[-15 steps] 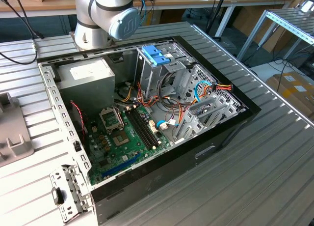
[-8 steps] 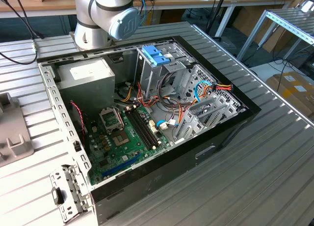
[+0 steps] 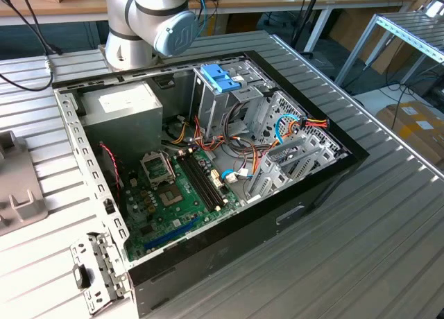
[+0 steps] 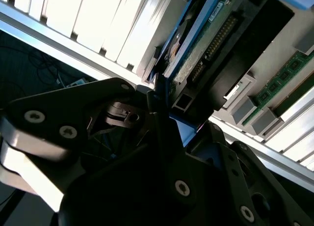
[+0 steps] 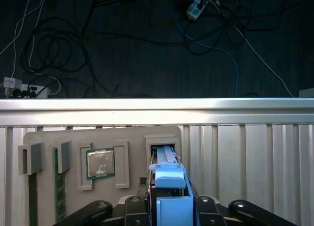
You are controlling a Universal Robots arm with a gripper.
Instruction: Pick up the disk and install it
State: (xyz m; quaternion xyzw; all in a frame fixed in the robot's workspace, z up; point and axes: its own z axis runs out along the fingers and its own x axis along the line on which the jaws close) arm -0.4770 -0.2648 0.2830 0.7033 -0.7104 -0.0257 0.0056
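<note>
My hand (image 5: 170,199) pinches the disk (image 5: 169,174). In the first wrist view my black fingers (image 5: 203,204) press on both sides of its light-blue rail. The disk stands on its thin edge in a slot of a grey tray (image 5: 132,135).

That view looks down along the top of the disk. Beside the slot, the tray holds a square shiny chip (image 5: 100,163) and green memory sticks (image 5: 57,186). The tray lies close to the edge of the ribbed metal table (image 5: 245,157). Past that edge is a dark floor with many cables (image 5: 122,39).

The second wrist view looks from the side. There I see the flat face of the disk (image 4: 211,44), with a green board and a row of little pins. My hand (image 4: 169,120) is big and black in front, and the memory sticks (image 4: 282,78) lie behind the disk.

The exterior view shows the other things on the table (image 3: 361,263). An open computer case (image 3: 316,184) lies in the middle of it, with a green board (image 3: 173,194), a grey box (image 3: 125,107) and a blue tab (image 3: 220,76) inside. My arm (image 3: 152,21) stands at the far edge. The grey tray (image 3: 17,187) is at the exterior view's left, well apart from the case.
</note>
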